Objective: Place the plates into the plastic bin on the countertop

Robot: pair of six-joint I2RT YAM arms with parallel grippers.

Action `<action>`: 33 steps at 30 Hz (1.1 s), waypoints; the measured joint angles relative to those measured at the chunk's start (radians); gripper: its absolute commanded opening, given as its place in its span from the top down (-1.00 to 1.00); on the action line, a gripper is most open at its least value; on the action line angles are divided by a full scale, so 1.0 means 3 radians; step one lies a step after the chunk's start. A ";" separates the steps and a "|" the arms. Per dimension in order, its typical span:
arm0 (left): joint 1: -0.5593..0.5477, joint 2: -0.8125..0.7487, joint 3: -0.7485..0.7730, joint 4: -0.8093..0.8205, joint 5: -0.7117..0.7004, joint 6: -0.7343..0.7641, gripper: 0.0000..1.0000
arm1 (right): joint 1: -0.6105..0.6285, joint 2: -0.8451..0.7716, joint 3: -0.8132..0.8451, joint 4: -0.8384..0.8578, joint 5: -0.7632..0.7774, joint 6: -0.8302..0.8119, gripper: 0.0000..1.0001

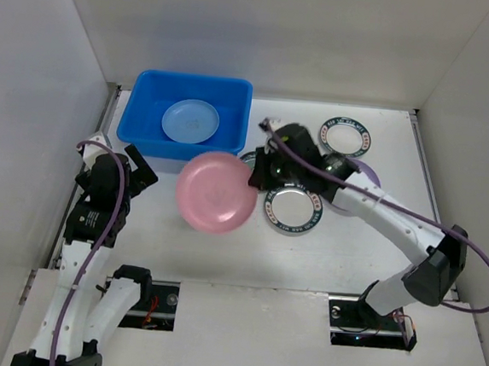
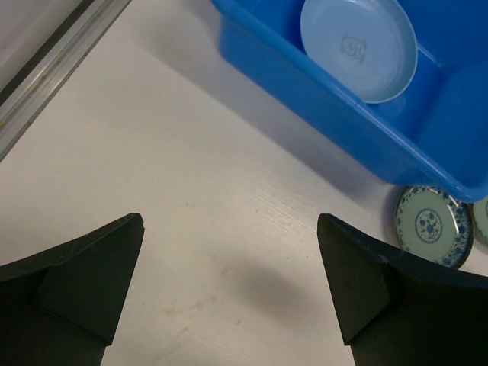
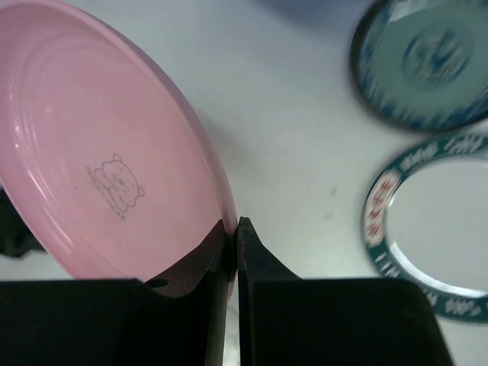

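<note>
Right gripper pinches the near rim of the tilted pink plate, which extends beyond its fingers; left gripper stands apart

Top view: from above and behind, looking down on the whole countertop.
Left wrist: raised, facing the countertop beside the blue bin.
Right wrist: tight on the edge of the pink plate.
Shared: blue bin, top with left wrist; pink plate, top with right wrist.

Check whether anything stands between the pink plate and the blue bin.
Nothing visible does. The right hand holds the pink plate just before the bin; inside lies one blue plate, with room beside it.
</note>
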 measured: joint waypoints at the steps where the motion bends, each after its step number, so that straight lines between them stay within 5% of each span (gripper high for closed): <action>1: 0.0001 -0.0032 -0.0031 -0.0038 0.0009 -0.0018 -1.00 | -0.0098 0.0024 0.0259 -0.0055 0.0018 -0.0057 0.77; 6: 0.0001 -0.0216 -0.0169 -0.0167 0.0111 -0.0116 -1.00 | -0.0573 0.0477 0.1525 -0.0188 0.0113 -0.0271 0.77; 14: -0.0038 -0.0504 -0.0266 -0.0306 0.0310 -0.0315 -1.00 | -0.0977 0.2118 0.3361 -0.0150 0.0278 -0.0301 0.80; 21: -0.0150 -0.0692 -0.0426 -0.0376 0.0416 -0.0394 -1.00 | -0.0971 0.2787 0.3398 0.0154 0.0289 -0.0144 0.80; 33: -0.0286 -0.0820 -0.0546 -0.0402 0.0523 -0.0482 -1.00 | -0.0889 0.2996 0.3283 0.1288 0.0264 0.0011 0.71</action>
